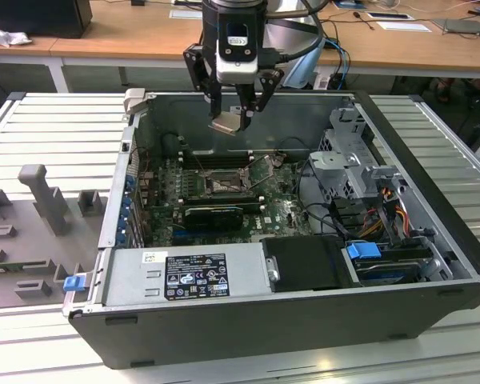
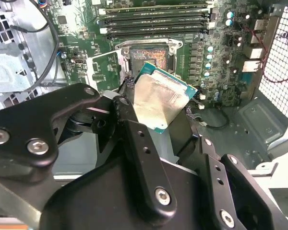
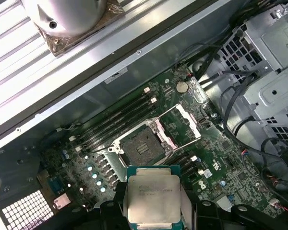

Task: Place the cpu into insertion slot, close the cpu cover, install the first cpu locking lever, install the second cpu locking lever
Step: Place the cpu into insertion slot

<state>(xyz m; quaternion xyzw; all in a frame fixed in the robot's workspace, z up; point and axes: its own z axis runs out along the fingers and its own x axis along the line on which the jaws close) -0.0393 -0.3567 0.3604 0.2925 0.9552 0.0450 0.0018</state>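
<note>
As seen in both wrist views, clamped tight between black gripper (image 1: 234, 114) jaws: small thin beige-silver square cpu (image 3: 153, 199), up in the air, apart from dark-framed square insertion slot (image 3: 141, 148). Not seated yet. Silvery-grey metal-frame cpu cover (image 3: 188, 120) open; closing plus both levers apparently left.

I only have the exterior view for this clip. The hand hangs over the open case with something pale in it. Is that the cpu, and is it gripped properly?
Observer: Yes. In the first wrist view the cpu lies flat between the two fingers of the hand, clamped on opposite edges.
Operator: Is the socket free?
Observer: The insertion slot is bare, with no chip in it.
Operator: And the cover?
Observer: The cpu cover is swung open beside the slot.
</note>
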